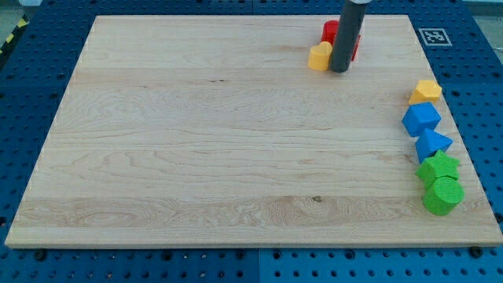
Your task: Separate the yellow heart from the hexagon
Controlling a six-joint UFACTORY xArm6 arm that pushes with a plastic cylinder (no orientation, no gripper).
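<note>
A small yellow heart lies near the view's top edge of the wooden board, right of the middle. A red block, possibly a hexagon, sits just behind it to the right, partly hidden by the dark rod. The heart and the red block look to be touching or nearly so. My tip rests on the board just right of the heart and below the red block, close against both.
Along the board's right edge stands a column of blocks: a yellow block, a blue block, a blue triangle, a green star and a green cylinder. A black-and-white marker sits at the top right corner.
</note>
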